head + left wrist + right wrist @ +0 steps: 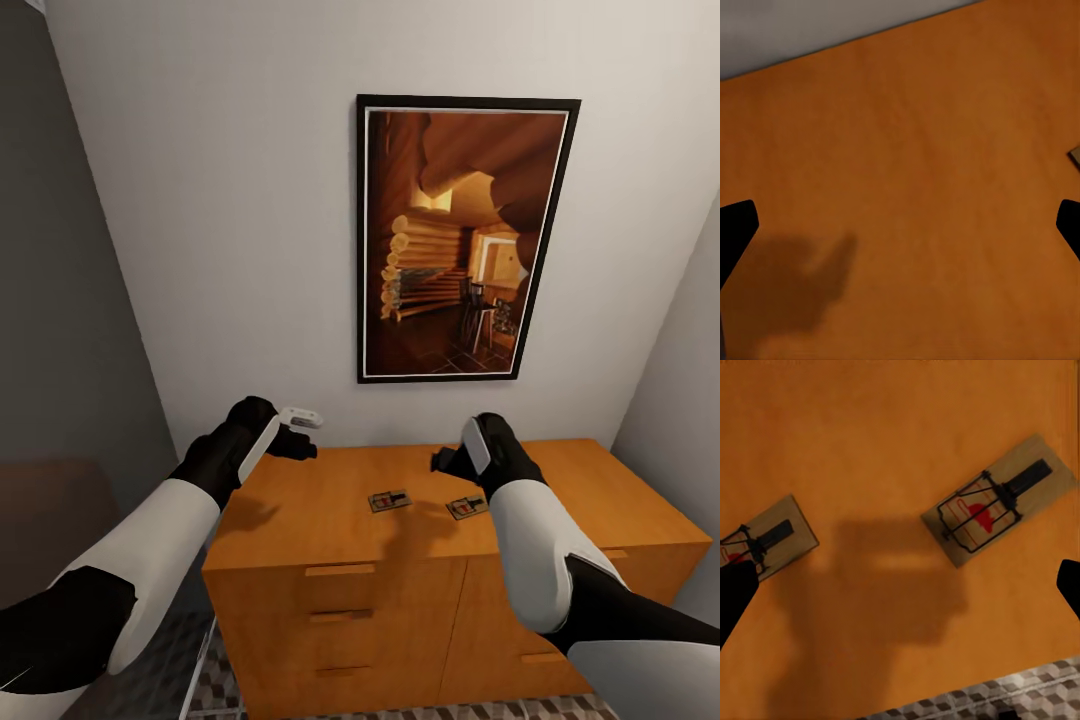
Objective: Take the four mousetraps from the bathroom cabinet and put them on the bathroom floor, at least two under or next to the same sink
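Against the white wall, the orange-brown cabinet (330, 500) carries two mousetraps on its top: one (389, 500) near the middle, the other (466, 507) just beside the right gripper (447, 461). Both grippers hover above it, jaws spread wide; the left gripper (300, 432) hangs over the bare left end. A framed log-cabin picture (460, 240) hangs above, and cube-patterned bathroom floor (215, 690) shows below.

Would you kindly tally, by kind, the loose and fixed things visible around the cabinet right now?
Mousetraps: 2, one and another, both lying flat on the cabinet top
Cabinet: 1
Framed picture on the wall: 1
Robot pincers: 2, the left pincer and the right pincer, both above the cabinet top
Total: 6
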